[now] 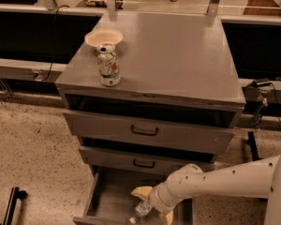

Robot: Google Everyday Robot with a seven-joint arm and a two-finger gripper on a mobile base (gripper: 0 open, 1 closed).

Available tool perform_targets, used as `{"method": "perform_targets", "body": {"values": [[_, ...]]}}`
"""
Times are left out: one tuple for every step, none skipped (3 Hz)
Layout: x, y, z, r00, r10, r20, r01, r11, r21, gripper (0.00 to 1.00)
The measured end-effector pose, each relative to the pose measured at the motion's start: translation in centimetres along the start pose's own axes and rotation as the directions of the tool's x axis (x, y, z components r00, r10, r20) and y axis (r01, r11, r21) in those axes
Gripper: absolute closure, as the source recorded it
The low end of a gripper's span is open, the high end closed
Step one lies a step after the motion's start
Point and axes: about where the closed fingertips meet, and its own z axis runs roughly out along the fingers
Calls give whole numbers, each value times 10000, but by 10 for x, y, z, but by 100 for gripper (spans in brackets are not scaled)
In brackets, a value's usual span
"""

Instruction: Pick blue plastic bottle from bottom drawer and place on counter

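Observation:
The blue plastic bottle [142, 210] lies tilted on the floor of the open bottom drawer [111, 197], white cap toward the front edge. My gripper [151, 205] is down inside the drawer on the end of the white arm that comes in from the right. It is open, with one yellowish finger [141, 191] behind the bottle and the other in front, so the bottle's upper end lies between them. The counter [178, 50] is the grey cabinet top above.
A white-and-green drink can [108, 65] and a white bowl [103, 36] stand at the counter's left side. Two upper drawer fronts with black handles [144, 131] are partly pulled out above the bottom drawer. Speckled floor lies to the left.

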Motion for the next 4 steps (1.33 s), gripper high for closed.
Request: {"method": "perform_targets", "body": {"values": [[13,-2,14,9995,-203,-253,204,9998,73,0],[43,-2,32,9979,-308,-578,340,9978,565,0],[70,-4,53,9956,-371,-859,457,9938,1010,0],[92,-1,77,9942,-258,-1040,402,9894,1394,0]]}}
